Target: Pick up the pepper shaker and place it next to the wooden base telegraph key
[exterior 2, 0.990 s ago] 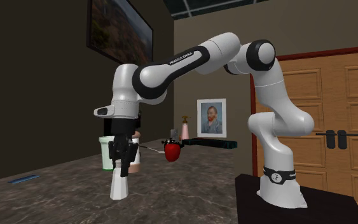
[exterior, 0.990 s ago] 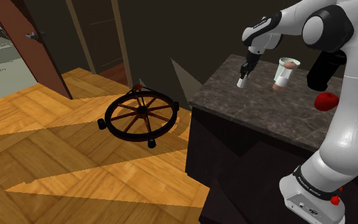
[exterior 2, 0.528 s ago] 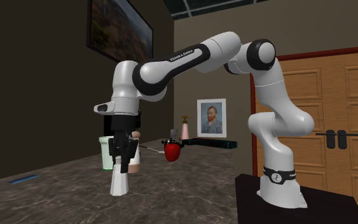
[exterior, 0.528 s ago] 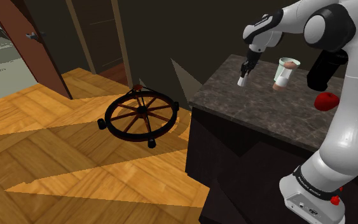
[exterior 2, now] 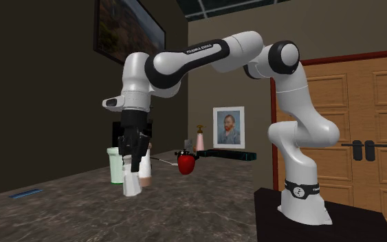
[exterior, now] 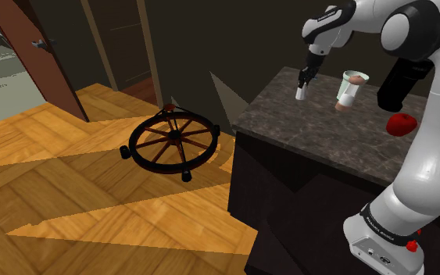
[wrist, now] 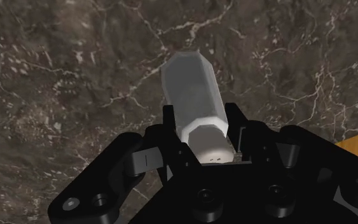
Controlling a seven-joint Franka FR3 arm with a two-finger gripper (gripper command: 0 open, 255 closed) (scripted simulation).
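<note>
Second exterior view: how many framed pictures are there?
2: a large painting high on the dark wall, and a small portrait on the lighter wall; the arm may hide more.

Finding: one legible marking.

Second exterior view: the white arm's forearm link (exterior 2: pixel 200 51) carries the maker's name in dark capitals along its length — it reads FRANKA EMIKA. The dark collar at the arm's foot (exterior 2: pixel 300 188) bears small pale lettering, too small to read.

Shoulder view: this collar (exterior: pixel 382 225) shows a short line of pale lettering, likewise unreadable — and the white link above the hand (exterior: pixel 329 16) carries dark marks along its side that cannot be made out.
</note>
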